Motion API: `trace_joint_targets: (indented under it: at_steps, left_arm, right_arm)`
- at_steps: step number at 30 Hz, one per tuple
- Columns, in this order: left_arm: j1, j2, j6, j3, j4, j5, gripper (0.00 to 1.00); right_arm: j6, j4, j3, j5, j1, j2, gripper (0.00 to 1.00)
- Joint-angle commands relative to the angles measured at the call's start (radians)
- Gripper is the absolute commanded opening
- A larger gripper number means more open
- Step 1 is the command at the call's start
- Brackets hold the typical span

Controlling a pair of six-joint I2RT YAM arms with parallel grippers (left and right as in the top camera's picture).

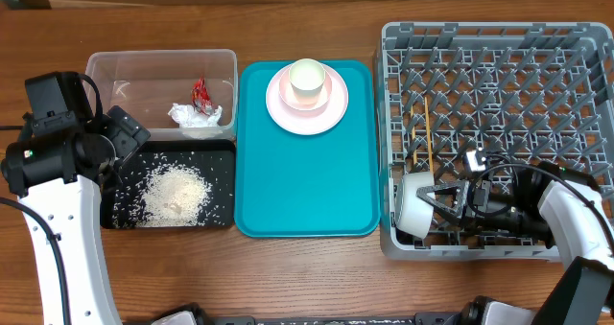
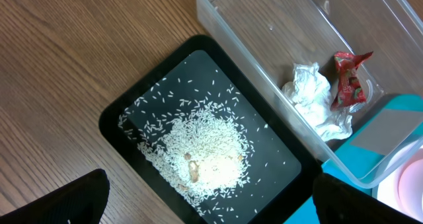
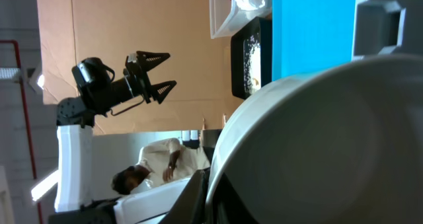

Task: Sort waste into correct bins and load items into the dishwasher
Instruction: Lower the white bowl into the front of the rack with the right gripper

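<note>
My right gripper (image 1: 443,203) is shut on the rim of a white bowl (image 1: 413,206), held on edge in the front left corner of the grey dish rack (image 1: 499,37). The bowl fills the right wrist view (image 3: 317,145), its rim between my fingers (image 3: 215,184). Wooden chopsticks (image 1: 422,133) lie in the rack. My left gripper (image 1: 128,133) is open and empty above the black tray (image 1: 120,215) of rice (image 2: 205,151). The clear tub (image 1: 125,76) holds the red wrapper (image 2: 347,78) and the white tissue (image 2: 310,95). A white cup (image 1: 307,79) stands on the pink plate (image 1: 331,109).
The teal tray (image 1: 305,181) lies between the bins and the rack, with the plate at its far end. The tub sits right behind the black tray. A person shows in the background of the right wrist view (image 3: 155,164).
</note>
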Motion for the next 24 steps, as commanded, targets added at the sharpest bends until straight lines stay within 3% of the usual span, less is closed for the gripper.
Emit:
trace_joint_targets:
  at_steps: [1,5,12,24]
  left_arm:
    - [0.003,0.007,-0.012,0.015,0.000,0.004,1.00]
    - [0.003,0.007,-0.012,0.015,0.000,0.004,1.00]
    - [0.003,0.007,-0.012,0.015,0.000,0.004,1.00]
    - [0.003,0.007,-0.012,0.015,0.000,0.004,1.00]
  right_arm:
    - [-0.026,0.034,-0.016,0.035,0.003,-0.014,0.09]
    - [-0.026,0.055,-0.015,0.106,0.002,-0.014,0.13]
    - [-0.026,0.043,0.014,0.241,-0.036,-0.014,0.34]
    - [-0.021,-0.041,0.203,0.351,-0.209,-0.014,0.42]
